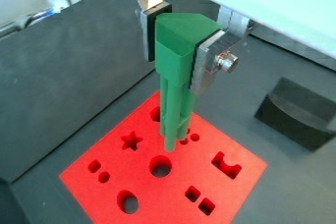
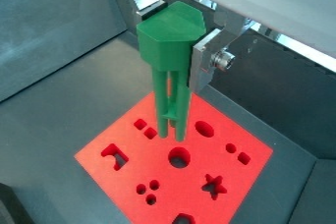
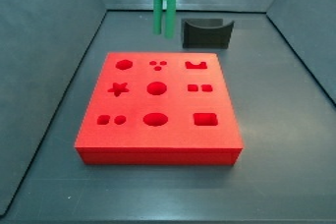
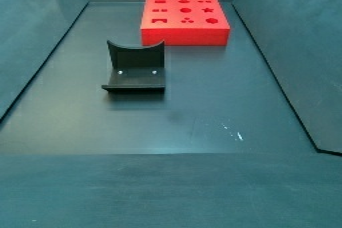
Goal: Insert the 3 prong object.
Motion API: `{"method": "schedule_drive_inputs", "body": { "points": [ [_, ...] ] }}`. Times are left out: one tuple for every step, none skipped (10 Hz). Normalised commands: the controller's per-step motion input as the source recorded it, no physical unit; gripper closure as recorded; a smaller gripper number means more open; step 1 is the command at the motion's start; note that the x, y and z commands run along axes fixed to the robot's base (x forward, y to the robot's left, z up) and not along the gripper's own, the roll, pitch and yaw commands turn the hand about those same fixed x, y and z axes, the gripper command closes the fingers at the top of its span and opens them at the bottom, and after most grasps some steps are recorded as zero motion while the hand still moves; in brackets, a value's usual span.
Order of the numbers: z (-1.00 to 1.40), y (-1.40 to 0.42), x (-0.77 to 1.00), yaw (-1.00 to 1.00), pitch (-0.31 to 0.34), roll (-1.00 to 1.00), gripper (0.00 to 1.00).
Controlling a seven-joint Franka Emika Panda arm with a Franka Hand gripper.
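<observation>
Green 3 prong object (image 1: 176,71) hangs upright, pinched in the gripper (image 2: 178,46) jaws, its prongs just above the red block (image 3: 157,110) below. Insertion into the three-hole socket (image 3: 157,66) remains undone.

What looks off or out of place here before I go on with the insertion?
Nothing stands out. The gripper holds the 3 prong object upright above the red block, prongs pointing down, not yet in a hole. The red block lies flat and looks undamaged. The dark grey curved block sits apart on the floor.
</observation>
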Motion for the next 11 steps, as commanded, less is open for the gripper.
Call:
{"method": "schedule_drive_inputs", "body": {
  "points": [
    [-0.26, 0.20, 0.18, -0.84, 0.044, 0.00, 1.00],
    [-0.29, 0.22, 0.17, -0.81, 0.061, 0.00, 1.00],
    [-0.29, 0.22, 0.17, -0.81, 0.063, 0.00, 1.00],
    [-0.27, 0.21, 0.17, -0.82, 0.054, 0.00, 1.00],
    [-0.25, 0.19, 0.15, -0.84, 0.046, 0.00, 1.00],
    [-0.22, 0.15, 0.10, -0.88, 0.033, 0.00, 1.00],
    [-0.22, 0.08, 0.03, -0.95, 0.019, 0.00, 1.00],
    [-0.34, 0.15, 0.00, -0.87, 0.000, 0.00, 1.00],
    [-0.48, 0.28, -0.29, -0.59, -0.090, 0.00, 1.00],
    [-0.38, 0.15, -0.22, -0.18, -0.131, 0.03, 1.00],
    [-0.33, 0.03, -0.16, 0.01, -0.163, 0.04, 1.00]
  ]
}}
